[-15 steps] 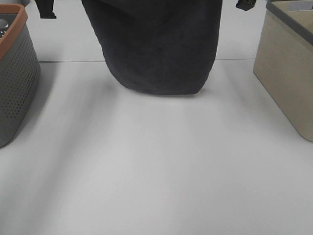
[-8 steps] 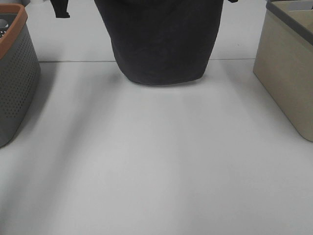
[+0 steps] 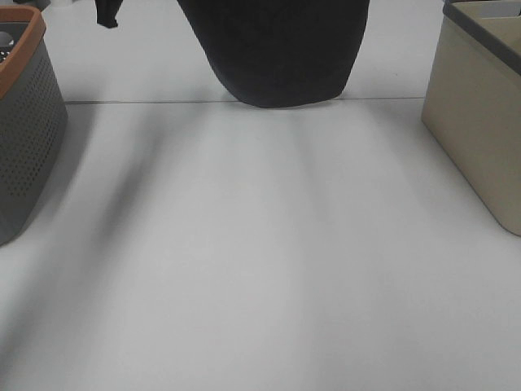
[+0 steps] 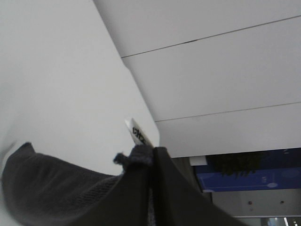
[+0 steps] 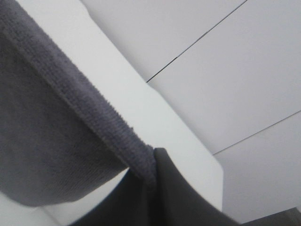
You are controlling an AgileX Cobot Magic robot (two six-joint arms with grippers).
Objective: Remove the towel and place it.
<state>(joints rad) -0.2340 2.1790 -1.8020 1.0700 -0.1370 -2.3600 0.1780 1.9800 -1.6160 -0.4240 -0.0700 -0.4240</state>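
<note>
The dark charcoal towel hangs in the air at the top middle of the exterior high view. Its lower edge hangs above the far part of the white table. A small dark part of my left gripper shows at the upper left. The rest of it and my right gripper are above the edge of that view. In the left wrist view my left gripper is shut on a towel corner beside a white label. In the right wrist view my right gripper is shut on the towel's stitched hem.
A grey perforated basket with an orange rim stands at the left edge. A beige bin with a dark rim stands at the right edge. The white table lies between them.
The towel has risen: its lower edge has moved up and back, and less of it shows. The part of my left gripper at the upper left has shifted to the right.
</note>
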